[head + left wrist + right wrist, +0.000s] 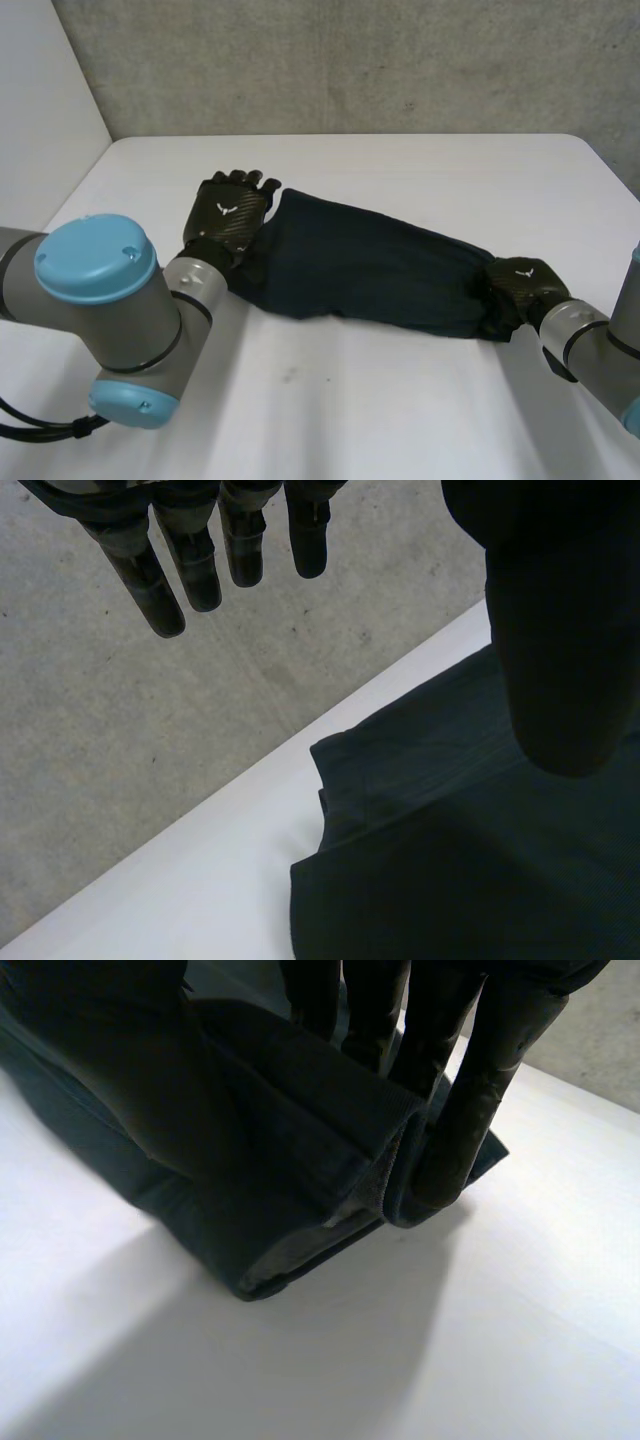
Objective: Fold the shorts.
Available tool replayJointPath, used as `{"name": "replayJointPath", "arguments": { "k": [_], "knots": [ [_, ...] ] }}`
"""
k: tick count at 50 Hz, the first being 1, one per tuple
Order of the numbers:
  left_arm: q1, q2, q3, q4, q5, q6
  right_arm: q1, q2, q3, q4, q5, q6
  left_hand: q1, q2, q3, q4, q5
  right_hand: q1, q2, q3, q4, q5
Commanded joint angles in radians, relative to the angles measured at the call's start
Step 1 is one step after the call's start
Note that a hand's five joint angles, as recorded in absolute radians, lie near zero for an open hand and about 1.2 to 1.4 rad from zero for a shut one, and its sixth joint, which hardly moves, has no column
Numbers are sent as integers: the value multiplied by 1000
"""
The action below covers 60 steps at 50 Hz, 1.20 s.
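— Navy fabric shorts (370,268), folded into a long, narrow band: where are they laid?

— They are laid on the white desk (400,410). The band is stretched slantwise between the two hands, in front of a grey concrete wall (350,60).

— How is the black left hand (230,212) placed?

— It is set at the band's left end, with its back turned upward, just beside the cloth's edge. In the left wrist view its fingers (200,575) are held straight and kept apart from the cloth. Nothing is gripped between them and the thumb. A folded corner of the shorts is seen lying flat on the desk near the thumb.

— And the black right hand (520,282)?

— It is found at the opposite end of the band. In the right wrist view its fingers (470,1110) are curled round the edge of the stacked layers, and the cloth is clamped between them and the thumb. Several folded layers are shown at that end, one upon another, with a paler inner face exposed along the fold.

— Is that end raised off the desk?

— That cannot be told; a shadow is cast on the desk beside it.
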<state>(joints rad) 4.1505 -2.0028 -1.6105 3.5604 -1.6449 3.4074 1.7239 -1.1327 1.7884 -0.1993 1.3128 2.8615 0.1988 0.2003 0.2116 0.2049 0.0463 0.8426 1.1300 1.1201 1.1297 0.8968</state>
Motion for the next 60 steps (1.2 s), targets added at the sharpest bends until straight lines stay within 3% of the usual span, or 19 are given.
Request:
{"name": "replayJointPath", "arguments": {
  "k": [1,8,13,21,28,29,31,32,34,38,43,47,53,60],
  "knots": [
    [2,47,-49,14,-1,1,-43,-54,-35,26,40,-79,-21,-22,-33,-27,-43,554,266,276,267,325],
    [46,151,-100,15,0,1,-171,-151,-49,181,56,-445,-24,-26,-37,-30,-46,554,266,276,267,325],
    [63,200,-118,15,0,0,-162,-156,-125,208,97,-639,-24,-26,-37,-30,-46,554,266,276,267,325],
    [60,234,-123,15,-1,-2,176,-133,-332,201,135,-688,-24,-26,-37,-30,-46,554,266,276,267,325],
    [54,234,-98,20,-4,-3,514,60,-446,201,76,-691,-24,-26,-37,-30,-46,554,266,276,267,325],
    [54,234,-92,20,-6,-3,535,77,-451,201,56,-691,-24,-26,-37,-30,-46,511,224,234,224,282],
    [51,231,-72,20,-7,-5,557,123,-461,199,17,-686,-24,-26,-37,-30,-46,58,-230,-220,-230,-171],
    [51,231,-57,20,-7,-5,554,131,-472,201,5,-674,-24,-26,-37,-30,-46,-331,-618,-608,-618,-560],
    [47,225,-39,20,-7,-4,551,126,-478,199,6,-657,-24,-26,-37,-30,-46,-659,-947,-937,-946,-888],
    [33,208,32,17,-13,0,507,84,-478,178,8,-495,-24,-26,-37,-30,-46,-668,-955,-946,-955,-897],
    [-10,136,174,-3,-13,0,363,-83,-448,161,11,-57,-23,-25,-36,-30,-45,-668,-955,-946,-955,-897],
    [-64,47,301,-69,-9,0,261,-148,-435,170,28,177,-21,-22,-33,-27,-43,-668,-955,-946,-955,-897],
    [-136,-111,474,-202,-7,-33,220,-125,-443,236,40,203,-15,-16,-28,-21,-37,-668,-955,-946,-955,-897],
    [-162,-298,615,-337,-7,-102,221,45,-518,316,40,142,0,-1,-13,-6,-22,-668,-955,-946,-955,-897]
  ]
}}
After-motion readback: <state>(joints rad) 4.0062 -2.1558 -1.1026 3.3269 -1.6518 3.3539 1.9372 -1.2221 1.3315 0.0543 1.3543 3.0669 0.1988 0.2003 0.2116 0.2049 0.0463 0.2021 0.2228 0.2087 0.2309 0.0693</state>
